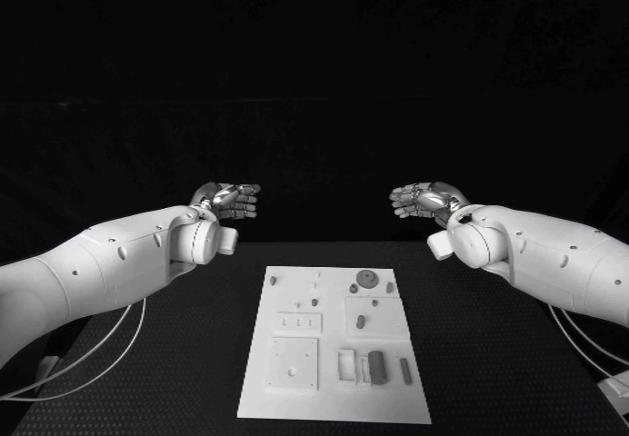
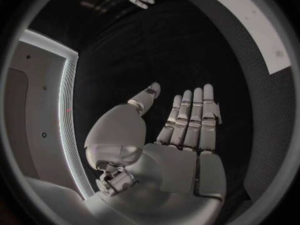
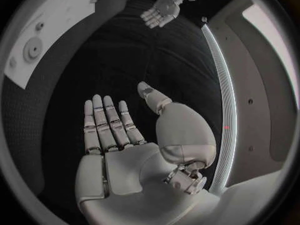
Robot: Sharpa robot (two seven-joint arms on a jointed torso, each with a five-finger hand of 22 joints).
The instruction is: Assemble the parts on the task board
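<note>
The white task board (image 1: 338, 400) lies in the middle of the black table, its long side running away from me. Small grey parts lie on it: a round disc (image 1: 368, 277), pegs, and a dark bar (image 1: 377, 367) near the front right. My left hand (image 1: 227, 201) is raised beyond the table's far edge at the left, holding nothing. My right hand (image 1: 422, 199) mirrors it at the right, also holding nothing. In the left wrist view my left hand (image 2: 181, 125) has straight, spread fingers, and the board's edge (image 2: 262, 25) shows. In the right wrist view my right hand (image 3: 119, 130) is likewise flat.
White rectangular fixtures (image 1: 294, 363) and a slotted block (image 1: 354, 365) sit on the board's near half. Black table surface (image 1: 511, 363) lies bare on both sides of the board. A cable (image 1: 79, 372) hangs under my left arm.
</note>
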